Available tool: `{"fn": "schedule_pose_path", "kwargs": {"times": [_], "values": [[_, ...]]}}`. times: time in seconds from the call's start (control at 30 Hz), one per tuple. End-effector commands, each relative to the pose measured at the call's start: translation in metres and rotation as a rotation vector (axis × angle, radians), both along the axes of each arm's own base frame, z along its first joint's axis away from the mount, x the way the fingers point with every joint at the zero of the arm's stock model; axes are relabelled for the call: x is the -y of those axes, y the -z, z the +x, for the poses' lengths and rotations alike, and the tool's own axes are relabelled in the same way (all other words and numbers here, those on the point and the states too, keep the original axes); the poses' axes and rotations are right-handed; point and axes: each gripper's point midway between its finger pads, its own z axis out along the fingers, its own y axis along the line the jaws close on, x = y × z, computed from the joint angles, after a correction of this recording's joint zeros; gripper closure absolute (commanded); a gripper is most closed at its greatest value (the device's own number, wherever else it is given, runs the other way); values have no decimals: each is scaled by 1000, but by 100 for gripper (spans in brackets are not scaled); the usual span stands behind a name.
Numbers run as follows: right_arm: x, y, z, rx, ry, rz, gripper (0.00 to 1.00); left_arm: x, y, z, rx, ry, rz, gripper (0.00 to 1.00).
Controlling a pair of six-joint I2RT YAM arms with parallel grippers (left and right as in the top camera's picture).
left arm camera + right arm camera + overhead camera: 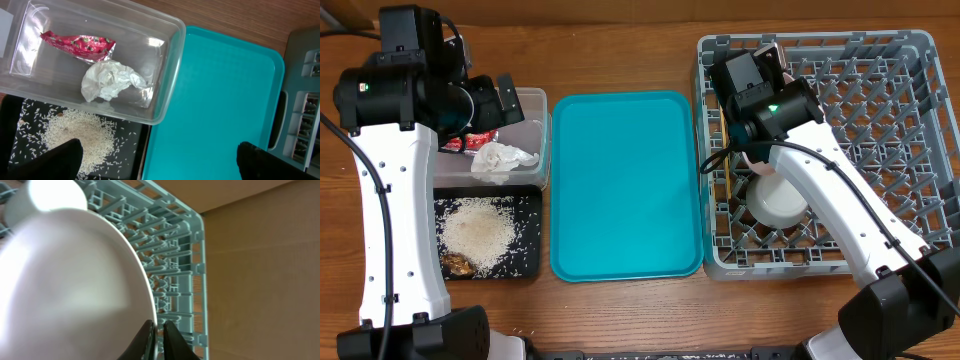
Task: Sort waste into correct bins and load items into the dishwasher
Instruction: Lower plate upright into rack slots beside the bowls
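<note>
Over on the right, the right gripper (159, 339) has its two fingers drawn close together on the rim of the pale pink plate (75, 290), pinching its edge, and the plate stands on edge among the pegs at the left side of the grey dish rack (840, 38). A white cup (778, 200) sits in the rack just near of it, mouth down as far as I can tell. The left gripper (160, 162) hangs with its fingers spread wide and nothing between them, above the clear tub (175, 50) at the far left of the table. Inside that tub lie the red snack wrapper (77, 44) toward the far wall and the crumpled white napkin (112, 80) just beside it, the two touching or nearly so. Just near of the tub sits the black tray (525, 200), with a heap of white rice (475, 230) in its middle, stray grains scattered round it, and a few brown scraps (458, 263) at its near edge. Between the two bins and the rack lies the teal tray (625, 185), flat on the wooden table.
</note>
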Motion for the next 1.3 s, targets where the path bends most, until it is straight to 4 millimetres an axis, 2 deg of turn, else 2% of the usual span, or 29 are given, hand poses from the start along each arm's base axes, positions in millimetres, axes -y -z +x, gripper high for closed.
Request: {"fn": "schedule_pose_path", "kwargs": {"times": [0.0, 0.03, 0.27, 0.37, 0.57, 0.67, 0.73, 0.77, 0.83, 0.97, 1.0, 1.03, 1.07, 1.27], "values": [[-6, 4, 0, -9, -18, 26, 85, 0, 2, 1, -7, -13, -1, 0], [-6, 4, 0, -9, -18, 25, 81, 0, 2, 1, -7, -13, -1, 0], [-6, 4, 1, -4, -18, 28, 68, 0, 2, 1, -7, -13, -1, 0], [-7, 4, 2, 3, -14, 40, 65, 0, 2, 1, -7, -13, -1, 0], [-36, 23, 7, -17, -74, 240, 54, 0, 2, 1, -7, -13, -1, 0], [-42, 18, 17, 47, -67, 287, 51, 0, 2, 1, -7, -13, -1, 0], [-46, 7, 26, 105, -75, 314, 41, 0, 2, 1, -7, -13, -1, 0], [-50, 2, 30, 122, -85, 336, 39, 0, 2, 1, -7, -13, -1, 0], [-70, -7, 36, 137, -144, 444, 36, 0, 2, 1, -7, -13, -1, 0], [-127, -21, 39, 110, -333, 726, 26, -1, 2, 1, -7, -13, -1, 0], [-141, -24, 39, 98, -384, 792, 17, 0, 2, 1, -7, -13, -1, 0], [-152, -25, 37, 81, -420, 839, 0, 0, 2, 1, -7, -13, -1, 0], [-162, -23, 30, 40, -455, 890, 0, 0, 2, 1, -7, -13, -1, 0], [-168, -18, 26, 8, -468, 915, 0, 0, 2, 1, -7, -13, -1, 0]]}}
